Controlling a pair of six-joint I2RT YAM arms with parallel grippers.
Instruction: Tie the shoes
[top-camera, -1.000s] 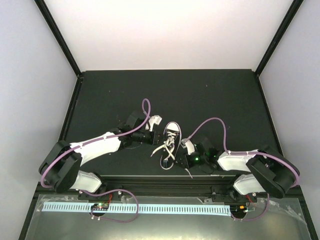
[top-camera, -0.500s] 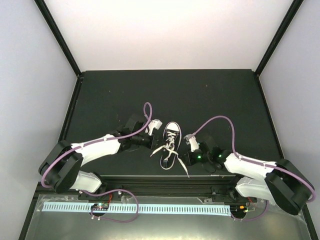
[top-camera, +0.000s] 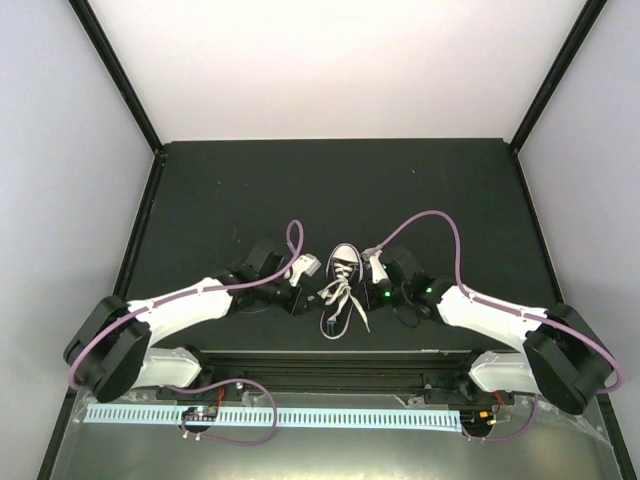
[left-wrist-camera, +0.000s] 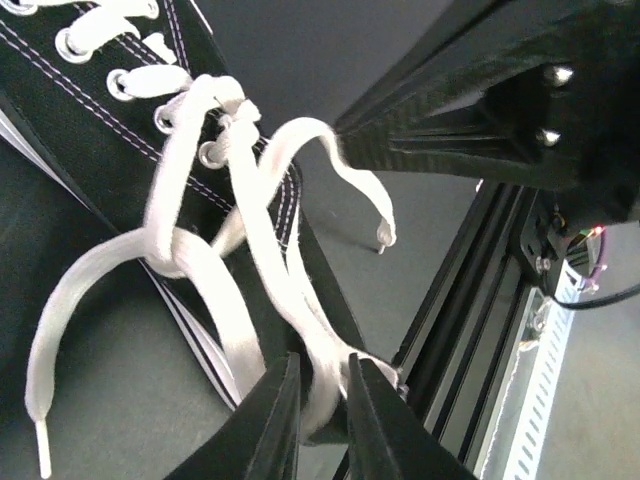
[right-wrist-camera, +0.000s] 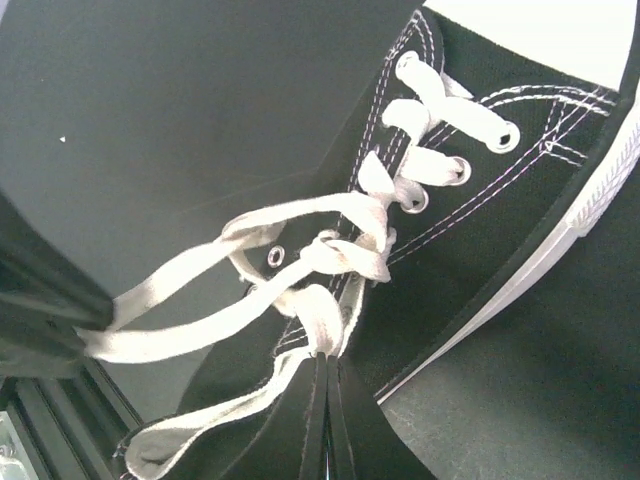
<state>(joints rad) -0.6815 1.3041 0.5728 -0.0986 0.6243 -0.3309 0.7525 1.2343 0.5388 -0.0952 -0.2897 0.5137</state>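
Note:
The small black sneaker (top-camera: 340, 285) lies at the table's near middle, white toe cap pointing away from the arms. Its white laces (top-camera: 338, 297) are crossed in a first knot over the tongue, with loops spreading to both sides. My left gripper (top-camera: 308, 293) is just left of the shoe. In the left wrist view it (left-wrist-camera: 322, 365) is closed on a doubled strand of lace (left-wrist-camera: 255, 230). My right gripper (top-camera: 368, 288) is just right of the shoe. In the right wrist view it (right-wrist-camera: 328, 358) is pinched shut on a lace loop (right-wrist-camera: 322, 315) beside the knot (right-wrist-camera: 345, 255).
The black frame rail (top-camera: 320, 356) runs along the table's near edge, close behind the shoe's heel. A white perforated strip (top-camera: 270, 415) lies below it. The right gripper's body (left-wrist-camera: 500, 110) is beside the shoe in the left wrist view. Purple cables (top-camera: 430, 225) arch over both arms.
The right gripper has closed in on the shoe, and the left one has moved toward the near edge. The right one moved slightly away from the front rail. The laces, spread out before, are now gathered over the shoe.

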